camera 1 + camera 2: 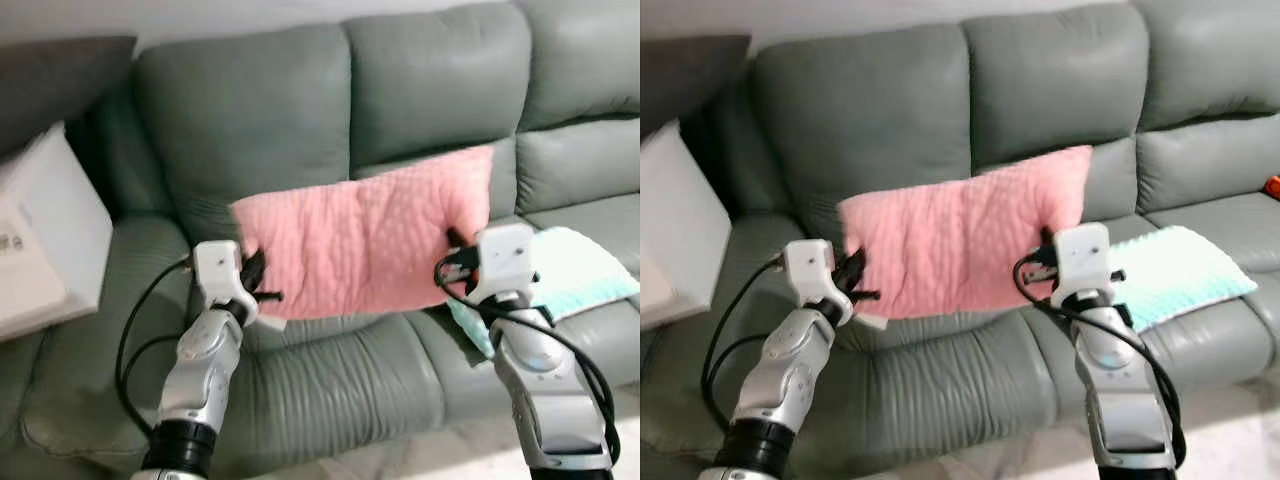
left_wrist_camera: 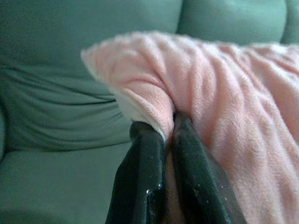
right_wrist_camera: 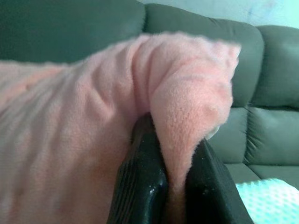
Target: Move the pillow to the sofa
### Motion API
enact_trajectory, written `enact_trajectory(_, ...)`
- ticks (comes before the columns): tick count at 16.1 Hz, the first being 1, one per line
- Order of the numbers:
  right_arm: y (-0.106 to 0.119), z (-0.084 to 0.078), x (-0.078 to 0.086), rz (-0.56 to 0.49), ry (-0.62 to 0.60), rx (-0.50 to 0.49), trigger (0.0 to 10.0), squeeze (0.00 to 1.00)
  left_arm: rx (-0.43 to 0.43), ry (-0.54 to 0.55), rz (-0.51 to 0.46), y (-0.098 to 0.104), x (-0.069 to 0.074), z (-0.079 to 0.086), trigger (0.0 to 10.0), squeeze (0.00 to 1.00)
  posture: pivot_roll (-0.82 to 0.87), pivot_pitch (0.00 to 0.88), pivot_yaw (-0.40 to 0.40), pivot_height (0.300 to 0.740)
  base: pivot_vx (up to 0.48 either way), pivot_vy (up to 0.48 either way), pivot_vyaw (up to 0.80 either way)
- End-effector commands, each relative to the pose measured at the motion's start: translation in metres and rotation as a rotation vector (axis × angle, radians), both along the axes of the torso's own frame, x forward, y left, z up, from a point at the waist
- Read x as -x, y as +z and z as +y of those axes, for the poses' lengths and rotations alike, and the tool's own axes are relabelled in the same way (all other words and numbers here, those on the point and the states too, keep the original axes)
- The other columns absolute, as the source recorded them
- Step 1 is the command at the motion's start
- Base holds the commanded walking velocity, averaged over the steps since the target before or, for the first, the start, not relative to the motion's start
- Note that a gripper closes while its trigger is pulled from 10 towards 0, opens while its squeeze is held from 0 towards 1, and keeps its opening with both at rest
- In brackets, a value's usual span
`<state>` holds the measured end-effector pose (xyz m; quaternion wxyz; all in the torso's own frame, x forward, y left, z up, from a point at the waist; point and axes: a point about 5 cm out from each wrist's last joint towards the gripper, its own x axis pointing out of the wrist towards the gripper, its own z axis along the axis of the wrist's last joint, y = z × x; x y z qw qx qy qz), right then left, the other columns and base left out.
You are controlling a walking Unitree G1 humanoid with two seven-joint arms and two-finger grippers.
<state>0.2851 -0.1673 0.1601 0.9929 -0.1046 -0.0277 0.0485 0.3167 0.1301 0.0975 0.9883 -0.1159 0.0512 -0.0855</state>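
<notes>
Head eyes overlook sofa [image 1: 300, 110]; wrist cameras sit close against pillow [image 2: 224, 88].

Pillow [image 1: 365, 235]: pink, plush, with a faint ribbed or quilted texture; a white underside is seen at the pinched corner in the left wrist view. Sofa [image 1: 430, 80]: grey-green leather, plain, unpatterned. Pillow [image 1: 575, 270] on the seat: pale mint-turquoise, finely dotted weave. Box-like object [image 1: 45, 235] on the sofa arm: white. Left gripper [image 2: 169, 140] and right gripper [image 3: 176, 158]: black fingers, silver arms, white housings, black cables. Small orange object [image 1: 1273, 185] noted at the seat edge.
</notes>
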Motion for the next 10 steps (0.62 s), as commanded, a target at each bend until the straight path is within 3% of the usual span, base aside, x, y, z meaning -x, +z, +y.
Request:
enact_trajectory(1,0.0091,0.0118,0.0005,-0.045,0.047,-0.013,10.0,0.00,-0.028,0.055,-0.019,0.0037,-0.0018,0.0155,10.0,0.00,-0.10,0.000,0.039,0.740,0.000,0.000,0.00)
enact_trajectory(5,0.0098,0.0130,0.0017,-0.049,0.065,-0.010,10.0,0.00,-0.037,0.067,-0.018,0.0034,-0.0022,0.0169,10.0,0.00,-0.10,0.000,0.038,0.740,0.000,0.000,0.00)
enact_trajectory(10,0.0104,0.0158,0.0021,-0.052,0.088,-0.028,10.0,0.00,-0.048,0.069,-0.008,0.0014,-0.0019,0.0176,10.0,0.00,-0.10,0.000,0.037,0.740,0.000,0.000,0.58)
